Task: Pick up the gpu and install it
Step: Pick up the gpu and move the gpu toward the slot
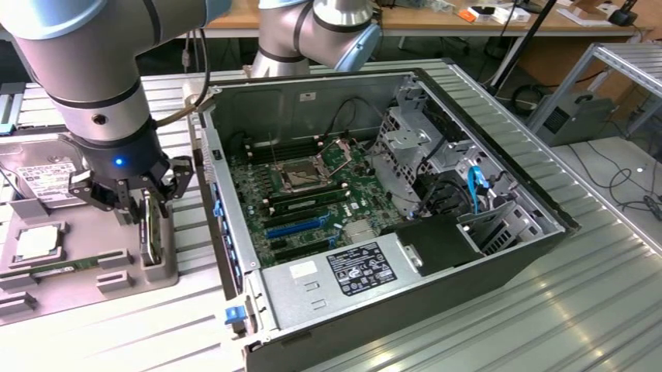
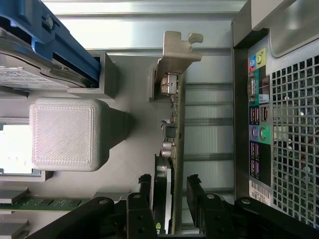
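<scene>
Just beside the open black tower computer case (image 1: 445,256), on the exterior view's left, the arm's black two-fingered gripper (image 1: 145,203) is hanging low over a grey plastic parts tray (image 1: 62,298) with its jaws standing partly open. Between them, the gpu (image 1: 152,232), a thin black-faced expansion card, is standing on its long edge in a slot of the tray, upright and parallel to the case's side wall.

From the wrist view the gripper (image 2: 169,186) is straddling the gpu (image 2: 175,114). One of its dark fingers (image 2: 144,191) is sitting on each side of the card, and a gap is showing between card and finger, so nothing is being clamped. The card's pale metal bracket (image 2: 177,50) is pointing away from the gripper, at the far end of the card.

A boxy silver hard drive with a white label (image 1: 46,180) is lying in the same tray, farther from the case, and a slim green memory stick (image 1: 62,268) is resting near it. Inside the case a green motherboard (image 1: 310,190) is lying exposed. Tray and case are both sitting on a slatted metal table (image 1: 579,310).
</scene>
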